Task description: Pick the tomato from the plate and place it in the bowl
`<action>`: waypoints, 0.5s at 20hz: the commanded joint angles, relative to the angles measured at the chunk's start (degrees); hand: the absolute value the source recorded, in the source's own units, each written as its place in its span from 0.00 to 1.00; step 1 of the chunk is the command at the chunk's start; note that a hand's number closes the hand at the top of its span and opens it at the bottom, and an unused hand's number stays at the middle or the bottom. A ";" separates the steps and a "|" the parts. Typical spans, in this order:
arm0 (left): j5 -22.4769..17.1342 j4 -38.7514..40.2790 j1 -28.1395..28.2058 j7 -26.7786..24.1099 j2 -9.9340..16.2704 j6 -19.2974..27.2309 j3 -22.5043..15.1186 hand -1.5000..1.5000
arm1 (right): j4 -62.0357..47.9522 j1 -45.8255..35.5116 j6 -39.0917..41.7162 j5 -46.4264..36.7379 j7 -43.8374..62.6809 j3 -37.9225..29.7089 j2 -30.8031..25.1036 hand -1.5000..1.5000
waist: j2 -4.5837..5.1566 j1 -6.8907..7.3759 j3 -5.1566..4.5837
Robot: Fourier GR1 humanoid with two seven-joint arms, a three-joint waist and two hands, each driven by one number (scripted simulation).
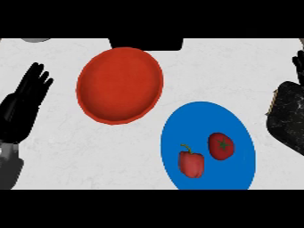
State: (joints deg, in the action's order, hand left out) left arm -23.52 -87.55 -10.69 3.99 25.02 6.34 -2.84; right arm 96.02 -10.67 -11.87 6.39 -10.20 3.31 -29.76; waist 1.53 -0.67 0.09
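i see open counter between the red bowl and the blue plate. on the plate, a red pepper lies just beside the tomato on its left; the tomato's right and top sides are free.

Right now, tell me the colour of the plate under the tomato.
Blue. The plate shows best in the head view, holding the tomato.
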 commanded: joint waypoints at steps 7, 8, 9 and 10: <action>7.46 -2.76 0.90 -0.81 -3.15 -3.36 -11.35 0.50 | -0.15 10.06 -3.31 -15.81 8.88 2.20 -9.62 1.00 | -0.89 -3.02 -1.38; 8.95 -3.19 1.78 -1.82 -3.99 -4.31 -13.99 0.50 | 0.34 12.31 -9.06 -13.29 13.95 4.05 -0.97 1.00 | -1.47 -1.02 -0.35; 10.83 -4.75 1.30 -0.94 -5.93 -2.91 -16.49 0.50 | 1.18 12.05 -10.86 -10.48 14.86 7.97 7.27 1.00 | -1.54 0.22 -0.13; 11.69 -2.21 -0.42 -1.86 -8.31 -2.21 -17.39 0.50 | 0.50 11.51 -10.01 -7.47 12.95 8.30 10.40 0.00 | -1.40 0.06 -0.09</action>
State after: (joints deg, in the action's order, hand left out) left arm -14.91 -90.51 -10.10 2.65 20.54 3.77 -15.21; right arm 98.10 -1.33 -18.22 0.40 0.34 7.56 -25.65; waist 0.14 -1.19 -0.18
